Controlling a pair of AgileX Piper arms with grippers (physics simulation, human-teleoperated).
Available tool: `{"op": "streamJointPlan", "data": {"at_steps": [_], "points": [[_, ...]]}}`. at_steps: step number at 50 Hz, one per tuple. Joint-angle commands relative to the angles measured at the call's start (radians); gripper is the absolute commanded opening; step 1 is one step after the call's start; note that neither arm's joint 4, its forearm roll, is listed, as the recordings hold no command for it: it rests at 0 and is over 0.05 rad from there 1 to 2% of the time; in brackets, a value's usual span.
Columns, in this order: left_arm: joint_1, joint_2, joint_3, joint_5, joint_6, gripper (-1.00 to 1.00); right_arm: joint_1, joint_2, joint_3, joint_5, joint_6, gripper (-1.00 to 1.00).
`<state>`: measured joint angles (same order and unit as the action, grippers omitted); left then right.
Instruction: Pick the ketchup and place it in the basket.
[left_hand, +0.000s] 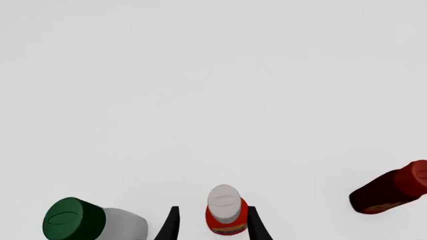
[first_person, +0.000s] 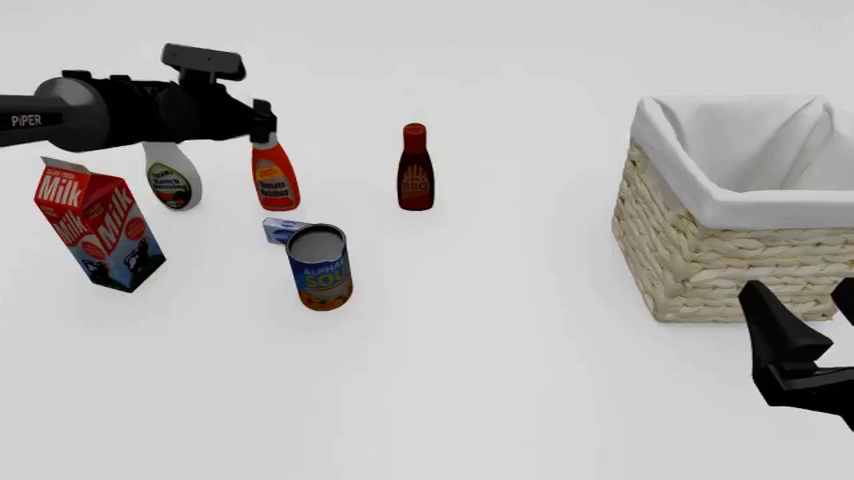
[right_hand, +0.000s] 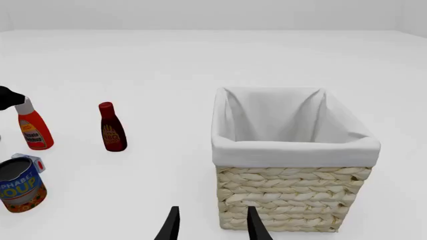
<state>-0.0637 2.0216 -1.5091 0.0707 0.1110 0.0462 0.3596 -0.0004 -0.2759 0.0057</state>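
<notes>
Grasp barely begun: the left gripper's open fingers straddle the red-orange white-capped plastic ketchup bottle at upper left, unlifted, the pale wicker cloth-lined basket holds nothing visible, and the right gripper idles open and empty

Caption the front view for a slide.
Left gripper straddles the ketchup cap; basket waits far right, right gripper idle beside it.
</notes>
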Motion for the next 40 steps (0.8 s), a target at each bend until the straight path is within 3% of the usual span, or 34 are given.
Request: {"op": "streamJointPlan", "data": {"at_steps": [1,40], "points": [[-0.003,0.032,-0.012,-0.004,0.006,1.0,-0.001,-0.002,0.0,-0.001,0.002,1.0],[-0.02,0.102,-0.044,-0.022,0.002,1.0,-0.005,0.029,0.0,-0.024,-0.002,1.0]]}}
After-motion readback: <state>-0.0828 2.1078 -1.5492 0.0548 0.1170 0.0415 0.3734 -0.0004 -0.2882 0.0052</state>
